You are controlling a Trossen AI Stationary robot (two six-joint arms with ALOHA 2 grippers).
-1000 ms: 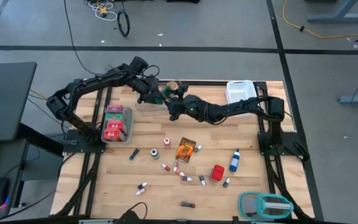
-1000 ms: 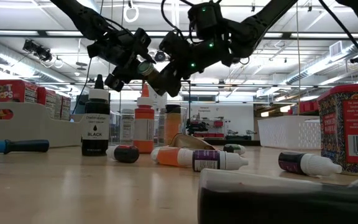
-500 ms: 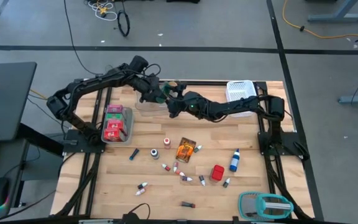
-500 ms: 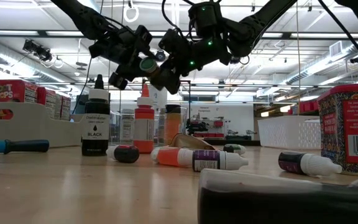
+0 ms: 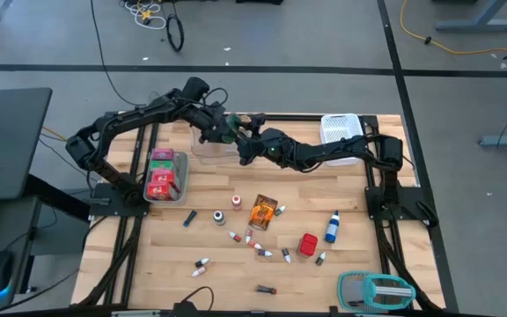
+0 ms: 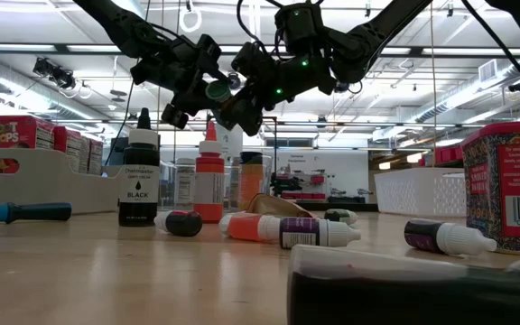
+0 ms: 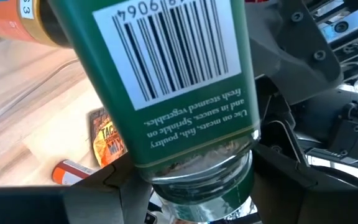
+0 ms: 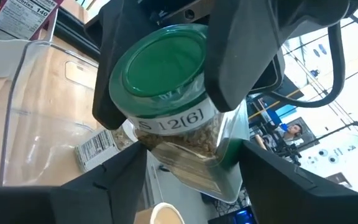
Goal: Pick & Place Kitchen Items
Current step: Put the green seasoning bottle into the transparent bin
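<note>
A glass spice jar (image 5: 235, 126) with a green lid (image 8: 163, 65) and a green barcode label (image 7: 166, 81) hangs in the air over the table's far middle, above the clear tray (image 5: 208, 145). My left gripper (image 7: 194, 196) holds its lid end. My right gripper (image 8: 191, 183) comes from the table's right. It is open, and its fingers stand close on either side of the jar's glass body (image 8: 185, 149). In the low view the lid (image 6: 215, 89) shows between the two dark hands. My left gripper pinches the jar at its lid end (image 8: 126, 93) between its two fingers (image 8: 241, 56), one on each side, lying across the jar. The jar is clear of the table and tilted, its lid toward the right wrist camera. Whether my right gripper's fingers touch the body, I cannot tell.
A grey bin (image 5: 180, 173) with red boxes stands at the left, a white mesh basket (image 5: 341, 129) at the far right. An orange packet (image 5: 262, 212), a red box (image 5: 307, 244), a blue bottle (image 5: 332, 227) and several vials lie mid-table. A teal gadget (image 5: 375, 289) sits at the near right.
My left gripper has tipped a little in place, and the jar with it. In the low view the jar's lid end has risen slightly. Both hands stay close together over the clear tray.
</note>
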